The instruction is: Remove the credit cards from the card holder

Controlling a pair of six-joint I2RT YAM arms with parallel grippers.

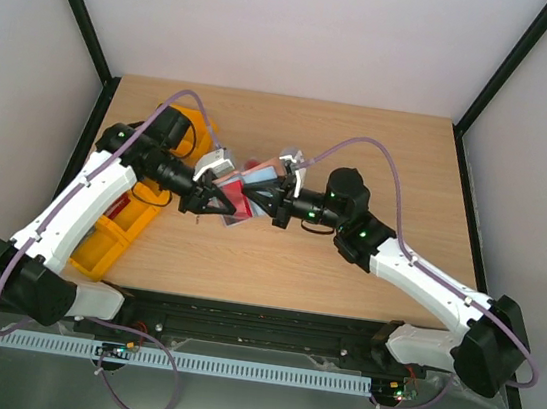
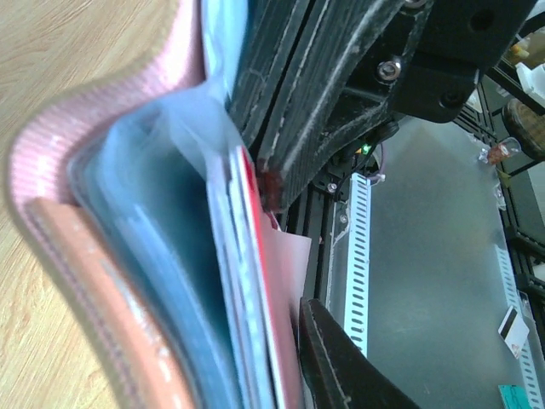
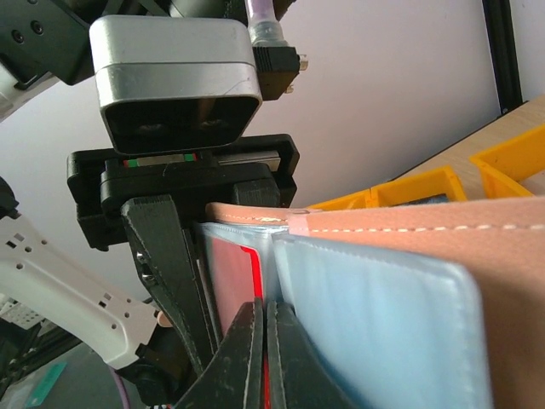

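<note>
Wooden tabletop (image 1: 345, 274) lies below the reddish-brown folding card holder (image 1: 237, 210), clamped narrowly aloft by the left gripper (image 1: 220, 205); the right gripper (image 1: 255, 200) pinches a thin red-edged credit card (image 3: 253, 281). Pulling may drag the holder free, or the fingers may slip off the slick card.

No text, brand, number or sign can be read in any of the three views. The card holder (image 3: 400, 228) shows only a line of pale stitching along its reddish-brown edge. The red face of the card (image 3: 228, 285) tucked inside it carries no print that can be made out. A small white card with a dark stripe (image 2: 512, 328), lying on the metal surface below the table, is too small to read.
</note>
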